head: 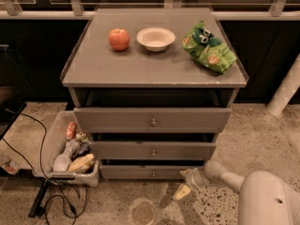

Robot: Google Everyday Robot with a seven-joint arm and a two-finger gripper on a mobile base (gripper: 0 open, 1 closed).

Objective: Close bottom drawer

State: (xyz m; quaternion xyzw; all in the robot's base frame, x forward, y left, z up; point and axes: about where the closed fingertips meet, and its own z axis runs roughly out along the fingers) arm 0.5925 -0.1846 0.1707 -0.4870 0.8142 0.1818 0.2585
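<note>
The bottom drawer (145, 172) is the lowest of three grey-brown drawer fronts and has a small round knob (153, 174). Its front sits nearly flush, set back under the middle drawer (152, 150). My gripper (189, 181) is low at the drawer's right end, with one pale fingertip (182, 191) pointing down at the floor and the other against the drawer front. The white arm (262, 196) comes in from the lower right.
On the cabinet top (93, 64) stand a red apple (119, 39), a white bowl (155, 38) and a green chip bag (209, 48). A clear bin (51, 139) of items stands on the floor to the left, with black cables (42, 191) beside it. A white post (286, 90) is at right.
</note>
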